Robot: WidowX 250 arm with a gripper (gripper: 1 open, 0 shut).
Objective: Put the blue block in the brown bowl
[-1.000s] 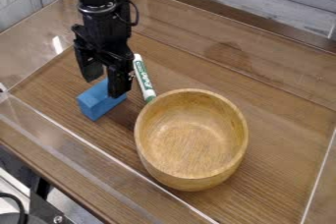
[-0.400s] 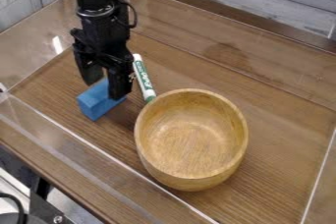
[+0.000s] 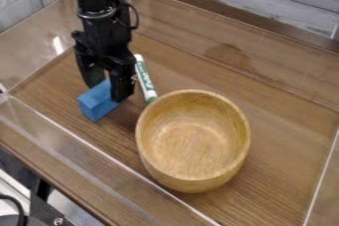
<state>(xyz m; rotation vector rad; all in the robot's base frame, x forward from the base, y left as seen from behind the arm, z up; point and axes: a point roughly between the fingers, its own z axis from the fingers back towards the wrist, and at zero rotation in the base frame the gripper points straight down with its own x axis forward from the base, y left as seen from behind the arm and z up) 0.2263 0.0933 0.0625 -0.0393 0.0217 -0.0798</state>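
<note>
The blue block (image 3: 95, 101) lies on the wooden table, left of the brown bowl (image 3: 193, 139). My gripper (image 3: 103, 79) points straight down just above and behind the block, its black fingers (image 3: 122, 79) spread open with nothing between them. The fingertips hang level with the block's far top edge and partly hide it. The bowl stands upright and empty, a short way to the right of the block.
A white-and-green marker pen (image 3: 142, 77) lies on the table just right of the gripper, pointing toward the bowl. Clear plastic walls (image 3: 40, 121) ring the table top at the front and left.
</note>
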